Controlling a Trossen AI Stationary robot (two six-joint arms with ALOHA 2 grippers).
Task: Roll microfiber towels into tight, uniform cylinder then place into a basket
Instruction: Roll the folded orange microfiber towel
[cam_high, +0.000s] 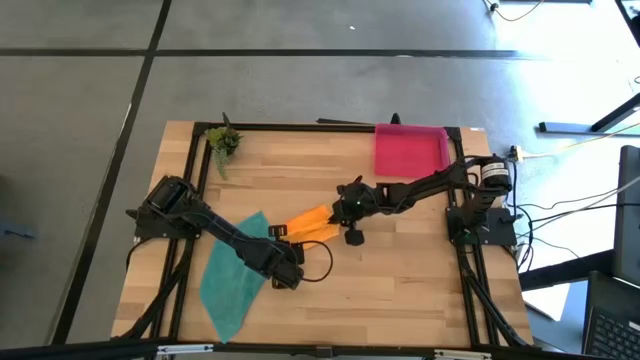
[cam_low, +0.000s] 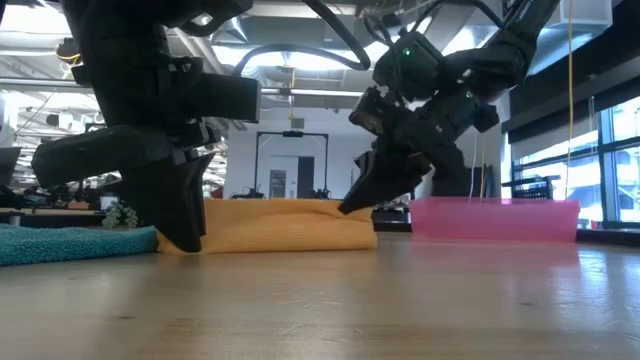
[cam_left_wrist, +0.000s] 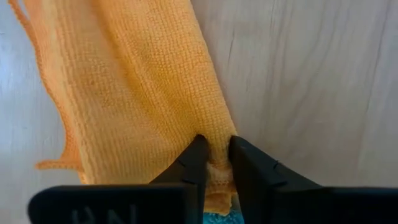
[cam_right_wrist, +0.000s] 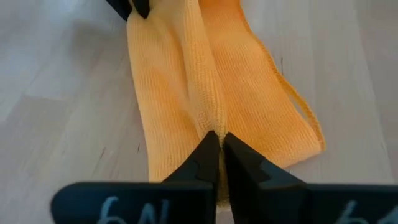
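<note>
The orange towel (cam_high: 310, 222) lies on the table folded into a long narrow strip between my two grippers. My left gripper (cam_high: 280, 234) is shut on the end nearer the table's left edge. My right gripper (cam_high: 335, 217) is shut on the opposite end. The teal towel (cam_high: 232, 275) lies spread flat on the table by the near left, beside and partly under my left arm. The pink basket (cam_high: 410, 150) stands at the far right of the table. My left gripper pinches a bunched bit of the strip's end (cam_left_wrist: 214, 155) between its two fingers, steeply from above, along the strip. That end rests on the table (cam_low: 200, 240). My right gripper pinches a raised ridge of cloth (cam_right_wrist: 210, 124) near the strip's other end between its fingertips, slanting down from the table's right. The ridge runs along the strip's middle; the cloth on either side lies on the table.
A small green plant (cam_high: 225, 140) stands at the far left corner. Black frame rails (cam_high: 330, 127) edge the table. Bare wood lies to the near right of the towel (cam_high: 420, 290).
</note>
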